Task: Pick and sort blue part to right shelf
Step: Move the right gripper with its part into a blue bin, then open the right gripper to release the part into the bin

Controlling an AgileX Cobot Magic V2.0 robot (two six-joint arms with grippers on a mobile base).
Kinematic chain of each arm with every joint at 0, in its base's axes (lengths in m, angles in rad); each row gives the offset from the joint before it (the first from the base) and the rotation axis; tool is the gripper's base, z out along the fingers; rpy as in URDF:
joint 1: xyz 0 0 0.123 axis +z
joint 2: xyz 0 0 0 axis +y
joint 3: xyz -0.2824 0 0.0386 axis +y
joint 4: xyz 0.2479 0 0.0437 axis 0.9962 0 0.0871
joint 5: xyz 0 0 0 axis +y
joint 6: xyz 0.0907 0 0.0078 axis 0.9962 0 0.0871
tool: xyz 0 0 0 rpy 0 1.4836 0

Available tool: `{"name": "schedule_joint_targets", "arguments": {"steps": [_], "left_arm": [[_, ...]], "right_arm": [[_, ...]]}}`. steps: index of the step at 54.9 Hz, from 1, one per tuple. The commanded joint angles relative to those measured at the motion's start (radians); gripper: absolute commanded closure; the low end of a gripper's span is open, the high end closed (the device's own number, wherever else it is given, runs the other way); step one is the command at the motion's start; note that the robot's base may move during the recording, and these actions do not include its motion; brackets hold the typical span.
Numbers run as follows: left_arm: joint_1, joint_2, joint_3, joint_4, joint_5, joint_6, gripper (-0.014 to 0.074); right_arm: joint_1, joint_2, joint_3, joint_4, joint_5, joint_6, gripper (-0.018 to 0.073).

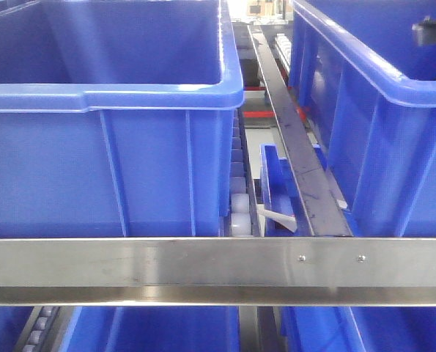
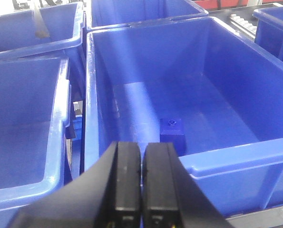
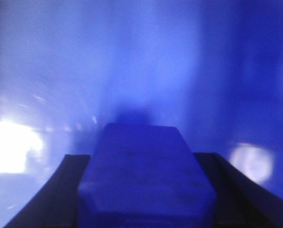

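Observation:
In the right wrist view a blue part (image 3: 143,185), a blocky piece with chamfered corners, fills the space between the dark fingers of my right gripper (image 3: 143,159), which is shut on it. Blurred blue plastic lies close behind it. My left gripper (image 2: 141,153) is shut with nothing between its black pads, hovering over the near rim of a large blue crate (image 2: 236,164). Another blue part (image 2: 171,134) lies on that crate's floor, close to the near wall. The right shelf shows in the front view by its steel front rail (image 1: 203,268).
Large open blue crates (image 1: 93,147) (image 1: 393,132) stand on the rack, with white roller tracks (image 1: 239,213) and a steel divider bar (image 1: 298,147) between them. A dark piece of an arm (image 1: 431,33) shows over the right crate. More crates (image 2: 22,142) sit left of and behind the left gripper.

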Motion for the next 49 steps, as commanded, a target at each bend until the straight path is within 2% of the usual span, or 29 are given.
{"name": "schedule_joint_targets", "arguments": {"steps": [1, 3, 9, 11, 26, 33, 42, 49], "left_arm": [[-0.008, 0.009, -0.028, 0.006, -0.081, -0.002, 0.0472], [-0.008, 0.009, -0.028, 0.006, -0.081, -0.002, 0.0472], [-0.008, 0.009, -0.028, 0.006, -0.081, -0.002, 0.0472], [-0.008, 0.009, -0.028, 0.006, -0.081, -0.002, 0.0472], [-0.008, 0.009, -0.028, 0.006, -0.081, -0.002, 0.0472], [-0.008, 0.009, -0.028, 0.006, -0.079, -0.002, 0.0472], [-0.008, 0.009, -0.028, 0.006, -0.079, -0.002, 0.0472], [-0.008, 0.009, -0.028, 0.006, -0.079, -0.002, 0.0472]], "right_arm": [[-0.006, -0.056, -0.044, -0.003, -0.053, -0.010, 0.0239], [-0.006, -0.056, -0.050, -0.003, -0.046, -0.010, 0.0191], [-0.006, -0.056, -0.087, -0.003, 0.004, -0.010, -0.0031], [-0.006, -0.056, -0.099, -0.003, 0.016, -0.010, -0.0073], [-0.006, -0.170, -0.135, 0.009, 0.065, -0.010, -0.0062], [-0.006, -0.274, -0.092, 0.009, 0.076, -0.010, 0.0025], [-0.003, -0.459, 0.046, 0.030, 0.052, -0.010, 0.0291], [-0.003, -0.621, 0.182, 0.054, 0.027, -0.010, 0.0431]]}}
